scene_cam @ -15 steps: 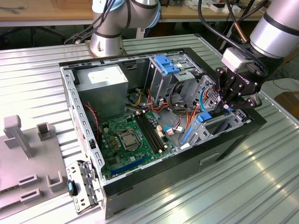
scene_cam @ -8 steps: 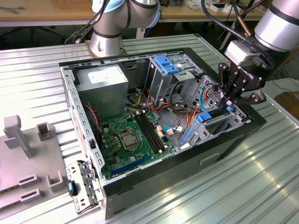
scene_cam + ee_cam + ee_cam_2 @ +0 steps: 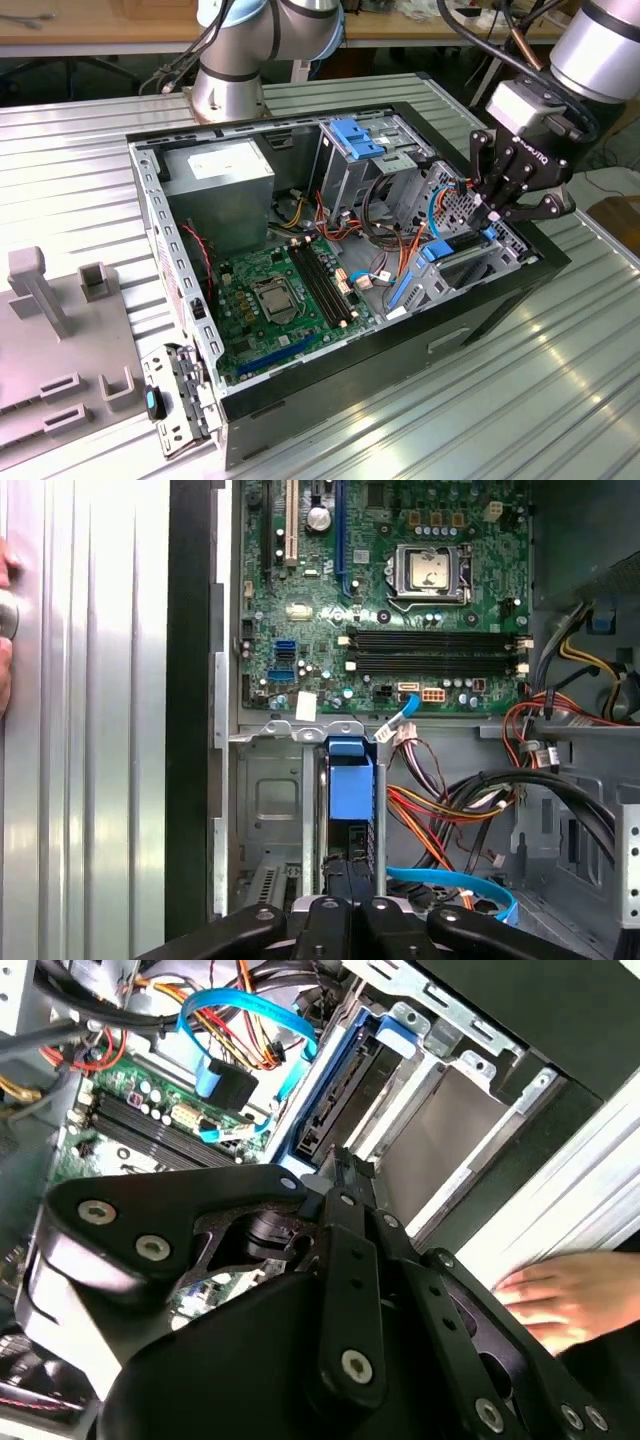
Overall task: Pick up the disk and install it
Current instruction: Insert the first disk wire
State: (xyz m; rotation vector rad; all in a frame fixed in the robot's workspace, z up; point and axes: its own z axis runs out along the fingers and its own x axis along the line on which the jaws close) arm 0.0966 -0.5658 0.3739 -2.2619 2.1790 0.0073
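Observation:
The disk, a dark drive in a bright blue carrier, stands on edge inside the drive bay at the corner of the open computer case towards the exterior view's right. My gripper hangs over that corner with its black fingers closed at the disk's outer end. In the first wrist view the disk's blue carrier runs down the bay slot straight ahead of the gripper. The second wrist view has the disk lying in the metal cage just beyond the gripper.
Orange and black cables and a blue data cable crowd the space beside the bay. The motherboard and power supply fill the rest of the case. A person's hand rests on the ribbed table. A grey fixture stands at the exterior view's left.

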